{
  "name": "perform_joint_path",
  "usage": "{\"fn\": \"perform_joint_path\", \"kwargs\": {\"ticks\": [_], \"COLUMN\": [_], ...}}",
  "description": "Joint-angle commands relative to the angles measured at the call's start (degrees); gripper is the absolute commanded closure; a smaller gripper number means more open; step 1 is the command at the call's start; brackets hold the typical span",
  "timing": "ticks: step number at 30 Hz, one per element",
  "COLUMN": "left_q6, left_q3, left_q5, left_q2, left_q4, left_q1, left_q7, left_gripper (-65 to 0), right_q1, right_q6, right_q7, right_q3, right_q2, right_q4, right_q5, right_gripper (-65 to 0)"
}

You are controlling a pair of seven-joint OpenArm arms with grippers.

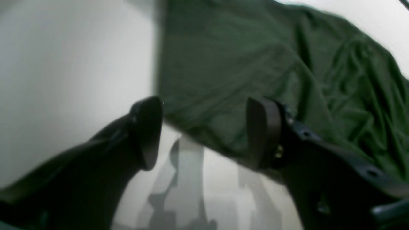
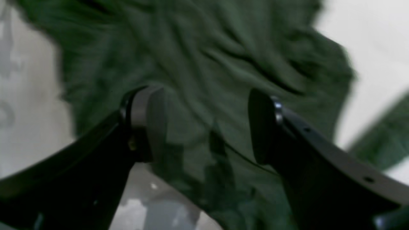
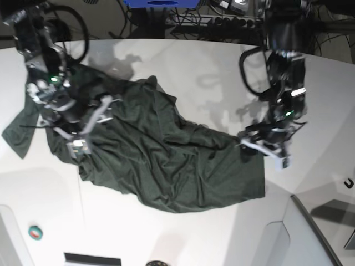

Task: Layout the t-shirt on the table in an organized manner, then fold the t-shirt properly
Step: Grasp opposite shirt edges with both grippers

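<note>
Dark green t-shirt (image 3: 166,166) lay rumpled on table (image 3: 183,61); thin, limp. Left gripper (image 1: 204,134), right gripper (image 2: 206,124) released, empty. Hem corner, 5 o'clock, suited pinching.

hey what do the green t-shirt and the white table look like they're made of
The t-shirt looks like thin, soft knit fabric, matte dark green: it drapes into many fine wrinkles and folds. Cotton or a blend cannot be told. The table looks like a hard, smooth white surface, perhaps laminate or painted board, with a slight sheen: it carries soft shadows and faint reflections.
</note>
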Motion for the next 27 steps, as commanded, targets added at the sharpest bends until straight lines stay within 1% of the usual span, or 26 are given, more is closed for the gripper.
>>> {"fn": "perform_joint_path", "kwargs": {"ticks": [1,3,5,7,8,11,16,20,21,22,23,25,26,27], "left_q6": [0.1,0.1,0.1,0.1,0.1,0.1,0.1,0.3,0.9,2.1,3.4,5.8,6.4,6.5], "left_q3": [0.8,3.2,5.9,6.7,6.6,6.6,6.8,6.3,6.2,6.2,6.2,6.6,6.6,6.3], "left_q5": [-0.2,-0.4,-0.5,-0.4,-0.2,-0.2,-0.2,-0.2,-0.2,-0.2,-0.2,-0.2,-0.2,-0.2], "left_q2": [-0.6,-0.5,-0.4,0.6,1.3,2.0,2.9,2.8,2.7,2.7,2.6,2.6,2.6,2.6], "left_q4": [-0.8,-3.6,-5.8,-8.0,-9.0,-11.5,-14.3,-12.6,-11.9,-10.8,-9.7,-8.5,-8.6,-9.0], "left_q1": [-1.7,-3.6,-5.4,-6.9,-7.5,-8.7,-9.0,-8.4,-7.9,-7.4,-7.0,-6.8,-6.8,-6.8], "left_q7": [-1.0,-1.1,-1.2,-1.2,-1.2,-1.7,-4.4,-4.0,-3.9,-3.9,-3.9,-3.9,-3.9,-3.9], "left_gripper": [-35.1,-32.7,-30.9,-29.8,-29.8,-29.8,-29.8,-30.9,-31.1,-32.1,-35.1,-44.3,-47.6,-49.5], "right_q1": [-0.8,-2.3,-3.3,-4.1,-4.3,-4.8,-5.1,-5.1,-5.1,-5.1,-5.0,-4.9,-4.9,-4.9], "right_q6": [0.2,2.4,6.1,9.6,10.7,11.1,11.1,11.1,11.1,11.1,11.1,11.1,11.1,11.1], "right_q7": [0.9,0.9,0.9,0.9,0.9,0.9,0.9,0.9,0.9,0.9,0.9,0.9,0.9,0.9], "right_q3": [2.0,5.3,8.1,10.5,11.5,13.0,13.0,12.9,12.8,12.8,12.7,12.6,12.6,12.6], "right_q2": [0.2,0.2,0.2,0.0,-0.1,-0.2,-0.2,-0.2,-0.2,-0.2,-0.2,-0.2,-0.2,-0.2], "right_q4": [1.2,1.2,0.9,0.9,0.9,0.8,0.7,0.7,0.7,0.7,0.7,0.7,0.7,0.7], "right_q5": [0.0,0.0,0.0,0.0,0.0,0.1,0.1,0.1,0.1,0.1,0.1,0.1,0.1,0.1], "right_gripper": [-36.9,-36.9,-36.9,-36.8,-36.8,-36.8,-36.8,-36.8,-36.8,-36.8,-36.8,-36.8,-36.8,-36.8]}}
